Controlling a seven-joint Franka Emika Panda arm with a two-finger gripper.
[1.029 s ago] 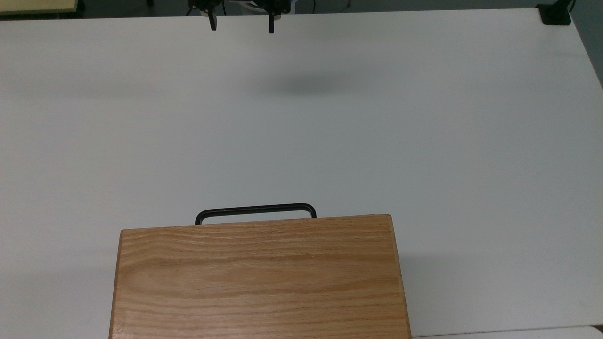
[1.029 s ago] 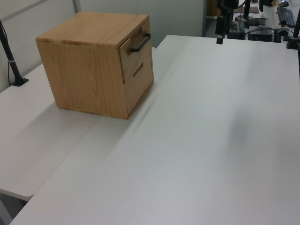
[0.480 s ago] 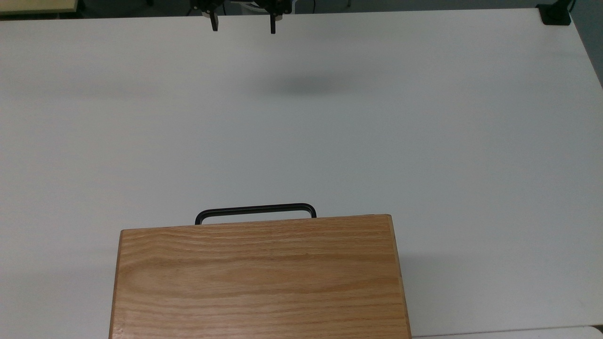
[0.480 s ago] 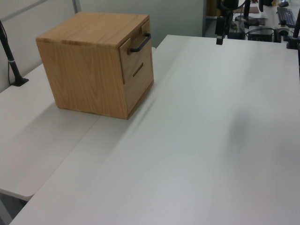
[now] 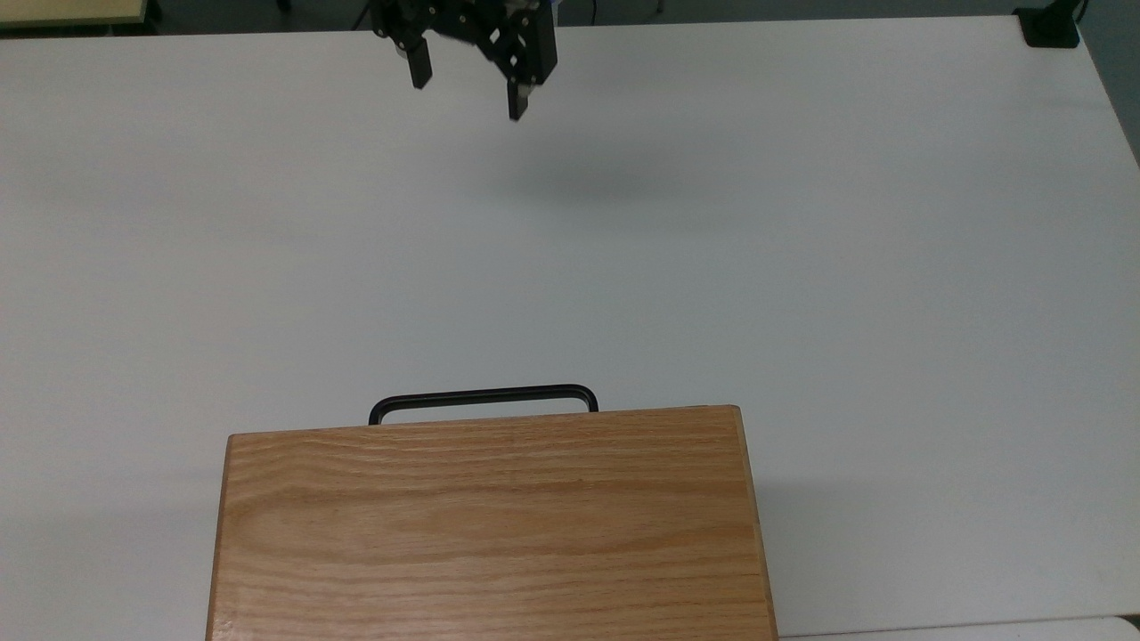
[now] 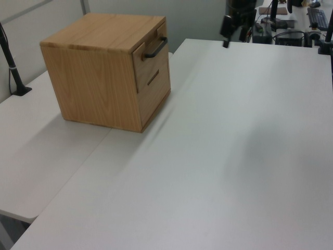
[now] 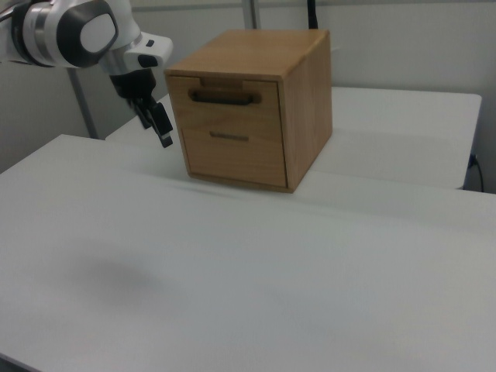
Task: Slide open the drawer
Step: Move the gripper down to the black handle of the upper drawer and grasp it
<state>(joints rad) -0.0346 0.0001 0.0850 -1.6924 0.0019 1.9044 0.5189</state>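
Note:
The drawer [image 7: 225, 97] is the upper one in a light oak cabinet [image 7: 256, 54] and sits pushed in. Its long black bar handle [image 5: 484, 396] juts past the cabinet top [image 5: 490, 525] in the top view. The drawer front [image 6: 147, 52] and the handle [image 6: 156, 47] also face the open table in the left view. My gripper [image 5: 468, 91] hangs open and empty above the table, far from the handle, near the top view's upper edge. In the right view my gripper [image 7: 159, 128] is to the left of the cabinet, fingers pointing down.
A lower drawer with a slot pull [image 7: 229, 137] sits under the upper one. A black clamp [image 5: 1051, 27] grips the table corner and a black post [image 6: 10, 57] stands behind the cabinet. The white table [image 5: 802, 267] stretches wide between gripper and cabinet.
The gripper has come down from the top view's upper edge toward the cabinet, showing more of itself. In the left view it has shifted left. The drawer has not moved.

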